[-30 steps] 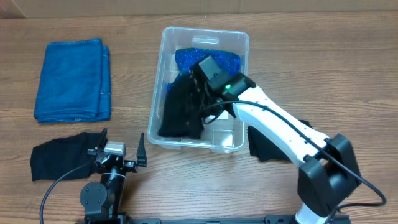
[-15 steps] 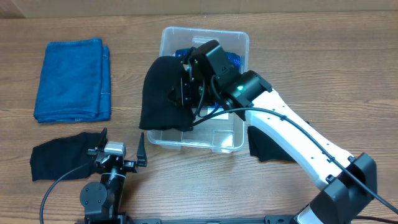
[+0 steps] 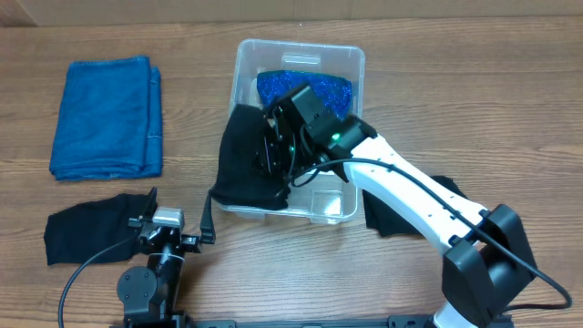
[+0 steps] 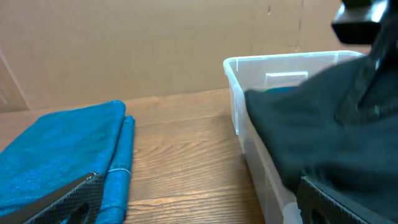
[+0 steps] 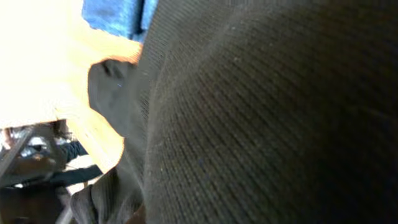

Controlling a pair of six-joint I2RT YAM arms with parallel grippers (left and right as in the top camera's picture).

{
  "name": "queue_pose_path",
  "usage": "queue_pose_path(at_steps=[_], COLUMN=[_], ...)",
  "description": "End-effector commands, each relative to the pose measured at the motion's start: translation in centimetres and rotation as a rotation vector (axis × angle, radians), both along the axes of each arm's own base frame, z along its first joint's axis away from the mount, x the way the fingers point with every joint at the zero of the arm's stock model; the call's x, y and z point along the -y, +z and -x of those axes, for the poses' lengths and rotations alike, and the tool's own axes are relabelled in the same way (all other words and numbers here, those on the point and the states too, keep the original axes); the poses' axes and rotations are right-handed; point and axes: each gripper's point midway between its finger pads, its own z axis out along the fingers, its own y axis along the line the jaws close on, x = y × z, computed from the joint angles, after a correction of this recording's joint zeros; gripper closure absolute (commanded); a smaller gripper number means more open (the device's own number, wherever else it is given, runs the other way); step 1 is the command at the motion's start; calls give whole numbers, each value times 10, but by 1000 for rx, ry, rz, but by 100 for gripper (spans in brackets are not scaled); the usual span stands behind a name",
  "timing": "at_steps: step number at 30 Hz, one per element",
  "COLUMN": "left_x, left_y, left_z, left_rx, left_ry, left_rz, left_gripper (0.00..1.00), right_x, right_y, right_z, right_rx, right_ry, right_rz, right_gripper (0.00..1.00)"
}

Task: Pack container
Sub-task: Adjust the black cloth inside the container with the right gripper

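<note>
The container (image 3: 301,45) stands on the table (image 3: 474,100) at upper centre of the overhead frame, upright and open-topped. In the left wrist view it fills the right side (image 4: 239,74).

The right gripper (image 3: 273,155) is over the container's left half, clenched on a black cloth (image 3: 239,169). That cloth is bunched at the fingers. It is held up over the container's left part. The right wrist view is almost wholly covered by this fabric (image 5: 261,124), so I cannot see the fingers there.

A blue glittery item (image 3: 305,87) lies inside the container at its upper end.

The left gripper (image 3: 179,208) sits at lower left, just beside the container's lower-left corner, fingers spread and holding nothing.

A folded blue towel (image 3: 107,117) lies at upper left, well apart from the container. A second black cloth (image 3: 86,228) lies at lower left beside the left gripper. A third black cloth (image 3: 392,214) lies right of the container, partly under the right arm.
</note>
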Motion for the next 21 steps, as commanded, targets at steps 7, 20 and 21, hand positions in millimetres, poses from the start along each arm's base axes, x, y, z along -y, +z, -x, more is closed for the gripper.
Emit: queue_pose_path(at_steps=[7,20,21], left_x=[-2,-2,-2], left_y=[0,0,0], left_z=[0,0,0], left_rx=[7,7,7], left_ry=[8,8,8], left_rz=[-20,-20,-20], left_gripper=[0,0,0], right_x=[47,111,111], right_y=[-50,36,43], right_z=[2,-37,-35], right_rx=[29,126,120], right_ry=[-59,-239,-236], right_rz=[270,516,515], right_gripper=[13,0,1])
